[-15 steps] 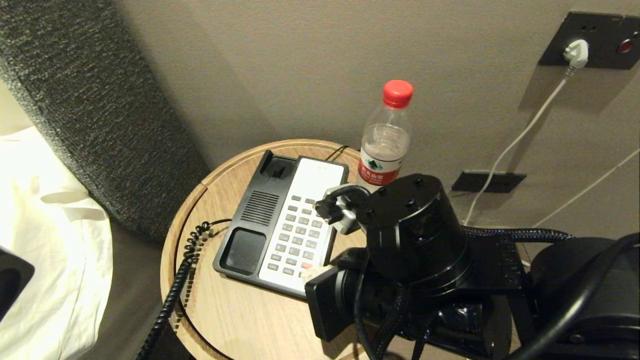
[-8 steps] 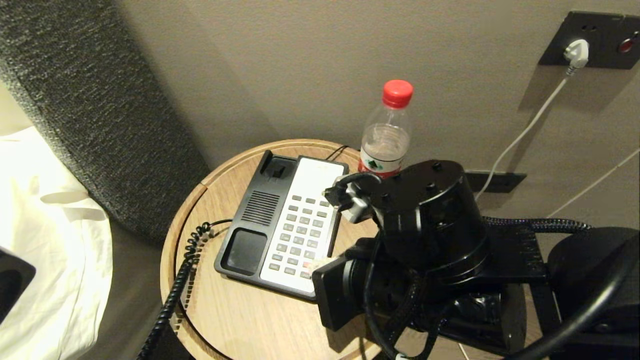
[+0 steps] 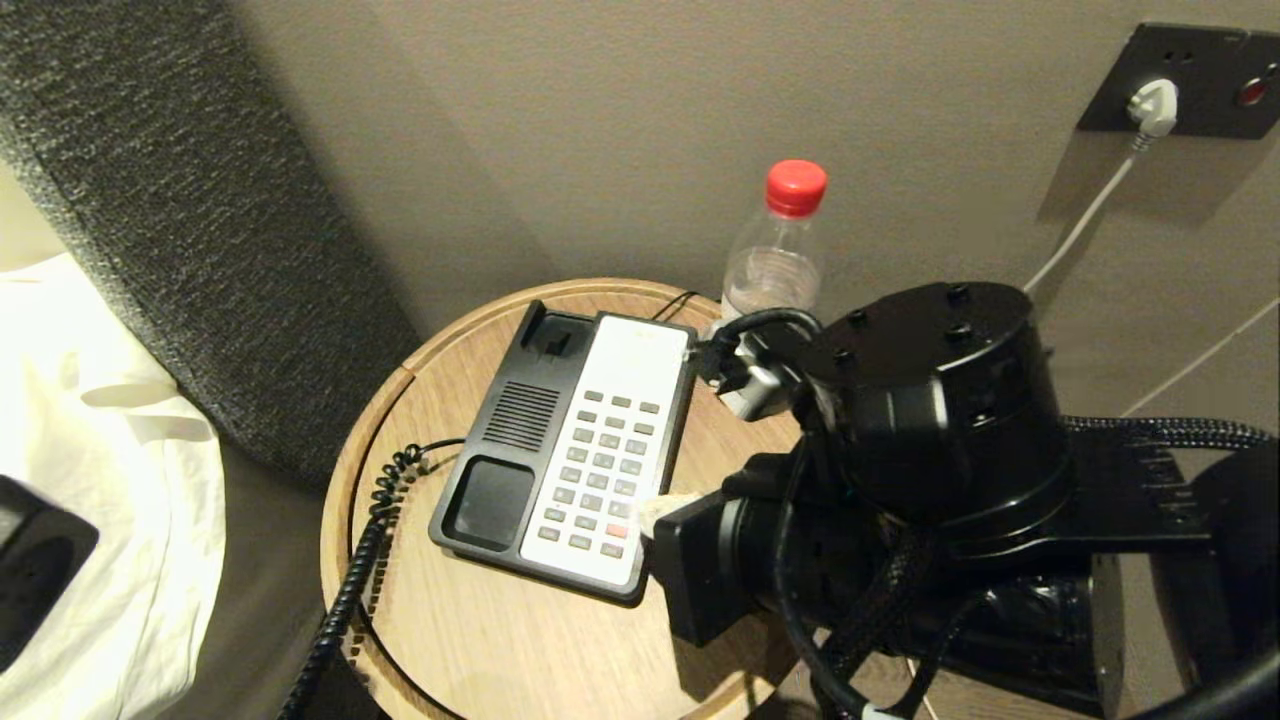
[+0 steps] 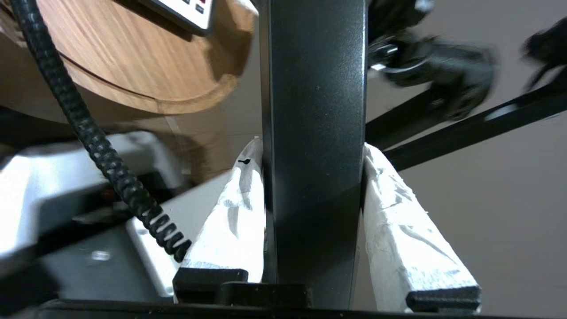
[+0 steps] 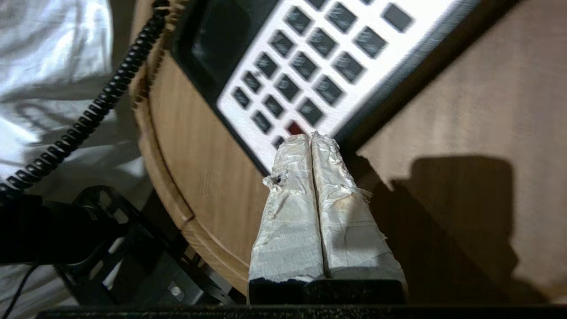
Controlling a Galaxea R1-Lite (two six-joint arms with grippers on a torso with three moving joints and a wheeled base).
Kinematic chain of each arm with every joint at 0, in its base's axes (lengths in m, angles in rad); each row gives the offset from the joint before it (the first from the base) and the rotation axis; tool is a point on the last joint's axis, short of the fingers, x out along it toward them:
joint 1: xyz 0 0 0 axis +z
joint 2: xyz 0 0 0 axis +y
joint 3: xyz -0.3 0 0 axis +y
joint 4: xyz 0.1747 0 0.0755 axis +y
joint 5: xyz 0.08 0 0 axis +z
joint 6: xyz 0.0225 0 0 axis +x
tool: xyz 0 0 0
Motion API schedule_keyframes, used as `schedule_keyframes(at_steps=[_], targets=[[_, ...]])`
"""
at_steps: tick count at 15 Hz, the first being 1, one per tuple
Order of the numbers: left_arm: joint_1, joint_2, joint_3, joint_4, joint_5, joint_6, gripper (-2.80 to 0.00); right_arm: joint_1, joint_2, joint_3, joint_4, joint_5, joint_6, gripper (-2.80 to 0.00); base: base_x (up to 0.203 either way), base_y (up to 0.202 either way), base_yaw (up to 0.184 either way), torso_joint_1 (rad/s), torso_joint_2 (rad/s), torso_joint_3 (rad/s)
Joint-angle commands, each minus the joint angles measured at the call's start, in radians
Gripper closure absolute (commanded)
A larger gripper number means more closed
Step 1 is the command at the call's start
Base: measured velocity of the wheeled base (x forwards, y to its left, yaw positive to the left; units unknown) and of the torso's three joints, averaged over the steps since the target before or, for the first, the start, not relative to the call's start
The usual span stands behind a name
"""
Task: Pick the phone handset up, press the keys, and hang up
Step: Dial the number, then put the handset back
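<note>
Looking down, we see the round wooden worktop (image 3: 480,640) carrying the black phone base (image 3: 520,420) with its cradle bare, a red-capped bottle (image 3: 775,255) behind it. Our left claw (image 4: 312,177) grips the phone handset (image 4: 314,110) off the worktop's edge, its coiled cord (image 3: 355,570) trailing down. Our right claw (image 5: 310,139), clenched on nothing, hovers at the keypad's (image 3: 600,470) near corner.

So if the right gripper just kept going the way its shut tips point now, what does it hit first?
Most likely the keypad of the phone base: the right gripper aims at its near corner, by the red key. Depth is unclear.
</note>
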Motion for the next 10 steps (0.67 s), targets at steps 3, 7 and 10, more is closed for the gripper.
schedule_keyframes(at_steps=[3, 7, 10], targets=[[0.000, 0.126, -0.014, 0.001, 0.005, 0.128, 0.00, -0.005, -0.092, 0.016, 0.024, -0.017, 0.007, 0.00, 0.000, 0.000, 0.000, 0.000, 0.00, 0.000], [0.000, 0.314, -0.057, -0.002, 0.044, 0.279, 0.00, -0.038, -0.194, 0.022, 0.063, -0.034, 0.007, 0.00, 0.000, 0.000, 0.000, 0.000, 0.00, 0.000], [0.000, 0.438, -0.076, -0.003, 0.140, 0.360, 0.00, -0.064, -0.300, 0.027, 0.103, -0.036, 0.009, 0.00, 0.000, 0.000, 0.000, 0.000, 0.00, 0.000]])
